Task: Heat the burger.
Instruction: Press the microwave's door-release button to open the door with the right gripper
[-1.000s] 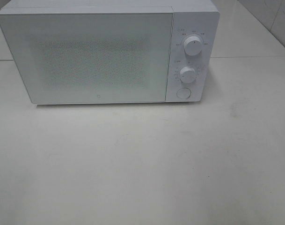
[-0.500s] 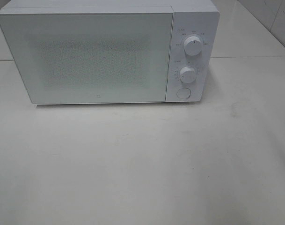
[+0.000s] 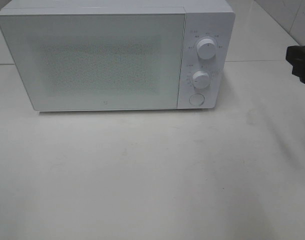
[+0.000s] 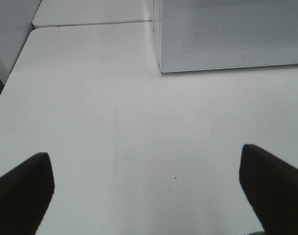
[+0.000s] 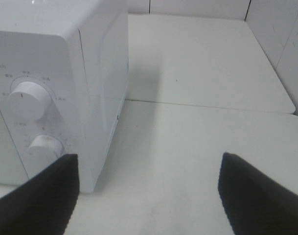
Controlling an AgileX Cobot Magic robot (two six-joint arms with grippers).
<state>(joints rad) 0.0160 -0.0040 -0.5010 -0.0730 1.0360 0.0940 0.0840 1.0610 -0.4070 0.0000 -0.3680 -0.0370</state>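
Burger wasn't visible in any view, so you couldn't place it. It may have been behind the microwave [image 3: 107,60] door [image 3: 92,60], which was shut and frosted enough that nothing inside read through, or it may have been off-frame; can't tell which. Outward from there: the control panel carried the upper knob [image 3: 206,48], the lower knob [image 3: 201,79] and the round button [image 3: 196,99] below them, but the dial markings were too small to read, so you couldn't tell whether a time was set. The table [image 3: 152,175] in front of the oven showed only faint scuffs. The right gripper [image 5: 149,161] was released, fingers spread wide with nothing between them, looking at the panel corner from the oven's right side. My read is it was staged there for the button or a knob, since that's the only side with controls. In the high view only a dark piece of the right arm [image 3: 301,62] showed, cut off by the frame edge. The left gripper [image 4: 146,156] was also released and empty, low over the table off the door's front corner, probably parked clear of the door swing; it didn't show in the high view.
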